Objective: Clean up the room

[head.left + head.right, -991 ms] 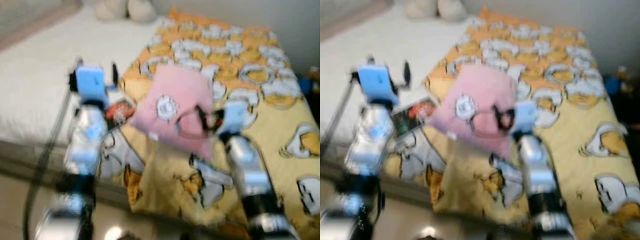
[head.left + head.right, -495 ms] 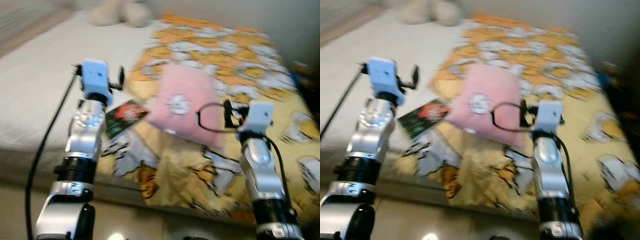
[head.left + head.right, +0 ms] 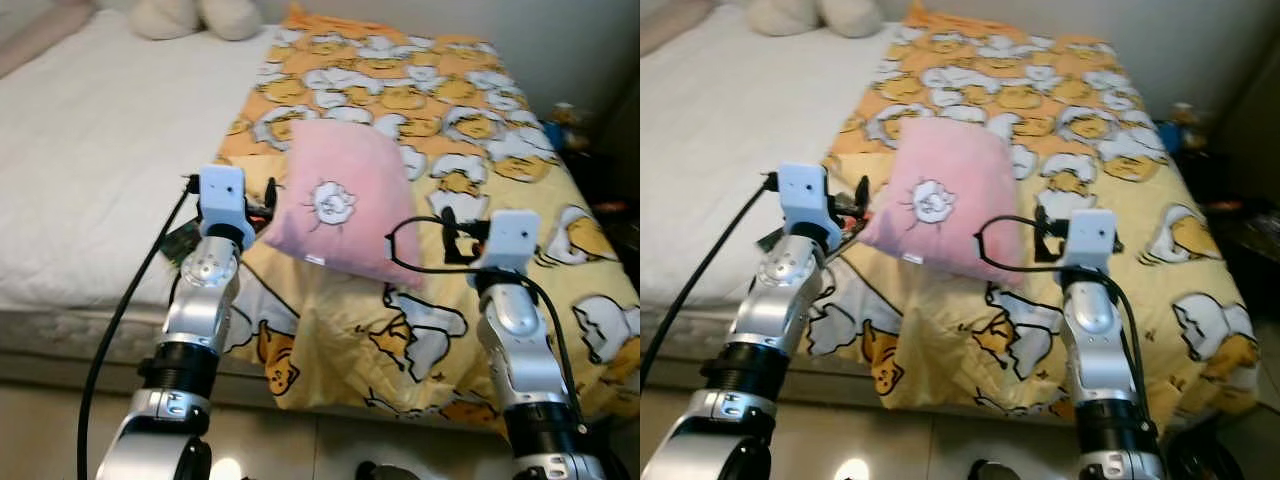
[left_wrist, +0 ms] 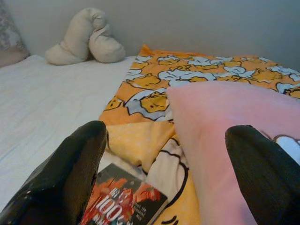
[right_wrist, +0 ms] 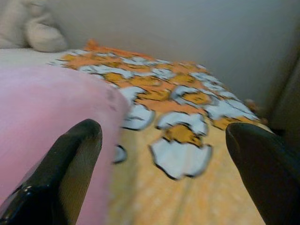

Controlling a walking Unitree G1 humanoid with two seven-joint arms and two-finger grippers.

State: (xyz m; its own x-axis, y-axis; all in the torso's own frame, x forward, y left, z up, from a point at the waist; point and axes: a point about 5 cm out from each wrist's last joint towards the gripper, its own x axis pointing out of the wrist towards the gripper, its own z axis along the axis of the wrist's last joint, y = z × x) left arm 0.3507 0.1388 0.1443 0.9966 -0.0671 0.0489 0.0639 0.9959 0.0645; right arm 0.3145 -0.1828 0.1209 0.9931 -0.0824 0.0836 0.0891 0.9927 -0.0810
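- Pink pillow point(image 3: 345, 205) is seen mid-frame on the patterned blanket point(image 3: 480, 130), flanked for a two-sided pickup, judged.
- Left gripper point(image 4: 164, 180) and right gripper point(image 5: 164, 176) are held spread, nothing grasped.

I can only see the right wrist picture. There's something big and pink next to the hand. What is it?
Observer: A pink pillow with a little white sheep on it, lying on a yellow blanket printed with eggs.
Operator: Is the other hand doing anything?
Observer: The left hand is open, over the pillow's other edge.
Operator: Is anything under that hand?
Observer: Yes, a dark book with red lettering lies on the bed below it.
Operator: Any toys around?
Observer: A cream plush toy sits at the far end of the white sheet.
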